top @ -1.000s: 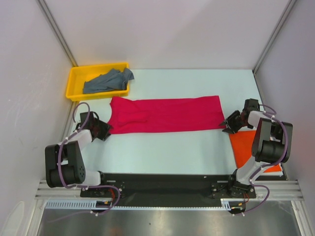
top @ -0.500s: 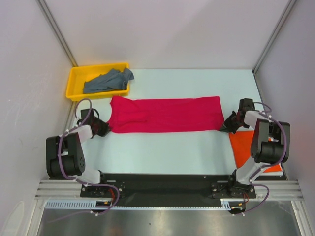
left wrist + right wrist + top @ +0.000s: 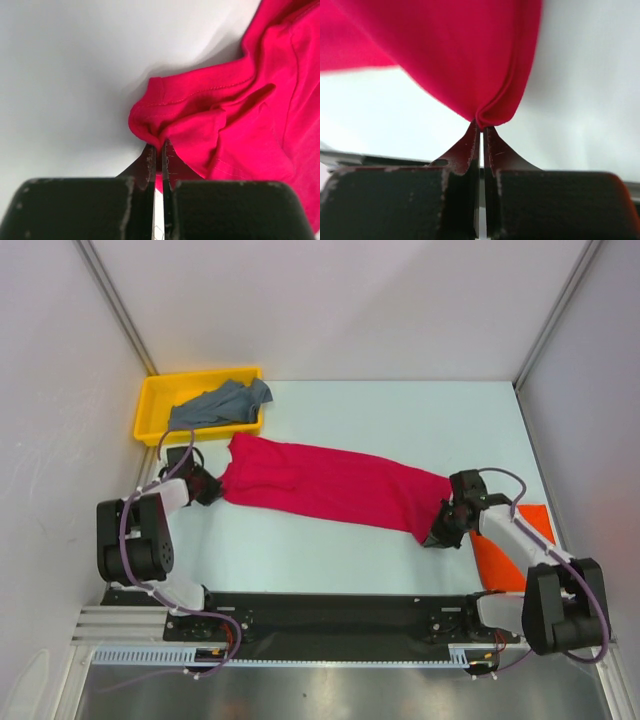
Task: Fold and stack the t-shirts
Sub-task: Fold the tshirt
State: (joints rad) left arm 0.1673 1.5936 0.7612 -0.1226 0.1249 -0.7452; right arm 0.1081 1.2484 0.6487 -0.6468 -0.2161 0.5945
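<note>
Crimson-pink cloth t-shirt (image 3: 330,485): stretched in a long band slanting across the white desk (image 3: 400,410), held at both ends.
Left fingers (image 3: 148,167): pressed together, pinching the shirt's bunched, hemmed corner.
Right fingers (image 3: 469,147): pinching a folded edge at the opposite end.
Bright orange-red t-shirt (image 3: 497,558): flat beside the right arm.
Grey-blue t-shirt (image 3: 215,405): crumpled in the yellow plastic tray (image 3: 160,392).

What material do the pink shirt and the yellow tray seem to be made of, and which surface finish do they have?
The pink shirt looks like soft knit cloth, perhaps cotton, matte: it creases freely and shows a stitched hem. The yellow tray looks like moulded plastic, smooth with a slight sheen: stiff raised rim, one even colour.
</note>
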